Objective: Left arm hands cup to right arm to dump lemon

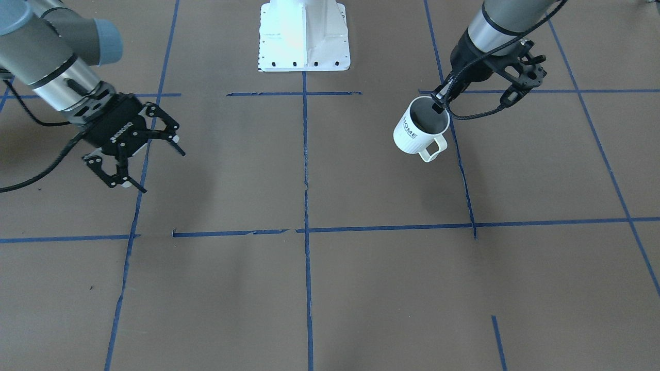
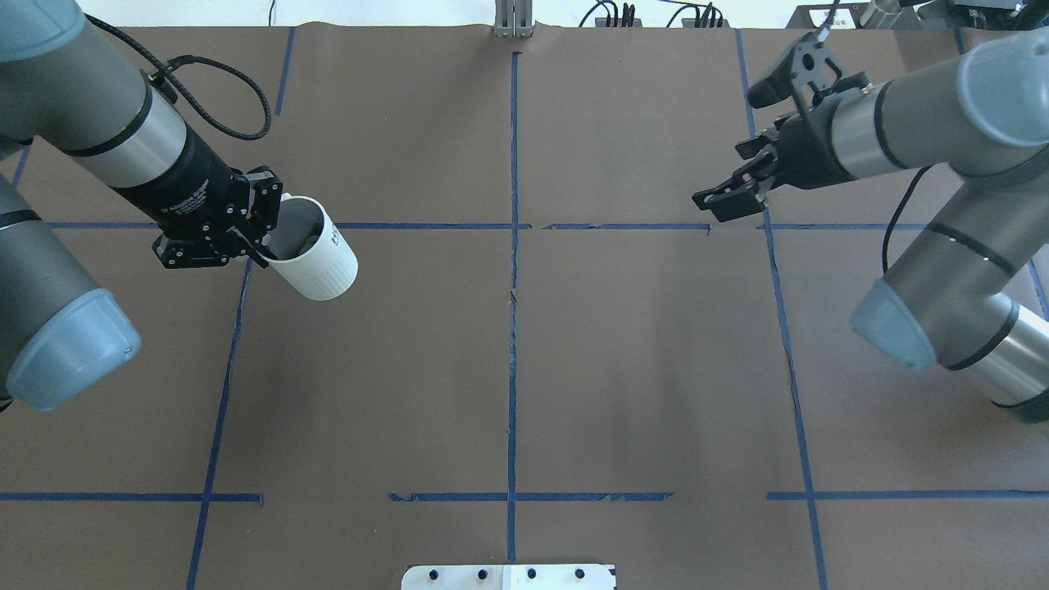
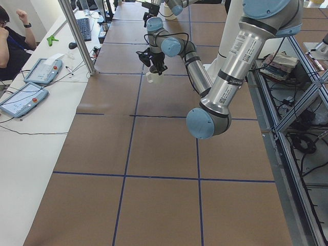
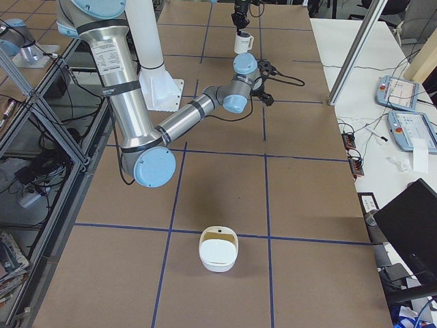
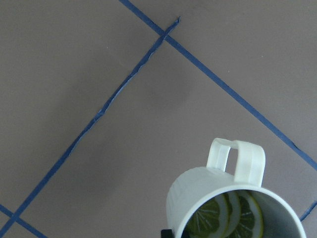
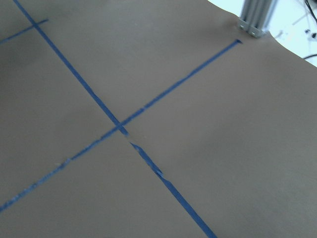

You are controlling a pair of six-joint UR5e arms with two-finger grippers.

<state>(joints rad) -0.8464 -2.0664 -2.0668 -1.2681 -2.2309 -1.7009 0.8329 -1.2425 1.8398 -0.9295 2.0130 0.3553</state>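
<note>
1. Hanging tilted off the table, the small white "HOME" mug (image 1: 415, 135) is pinched at its rim by the bulky black left gripper (image 1: 441, 102)
2. Yellow-green lemon slices (image 5: 225, 218) lie inside, cut off by the wrist view's edge
3. Well apart, the slim black right gripper (image 1: 162, 172) gapes wide, holding nothing
4. White bowl (image 4: 218, 263) far from both grippers, inside unclear

The white ribbed mug (image 1: 415, 136) is showing black "HOME" lettering, yellow lemon slices (image 5: 223, 218) inside; blue tape (image 1: 305, 170) is gridding the brown table (image 1: 386, 288).
</note>
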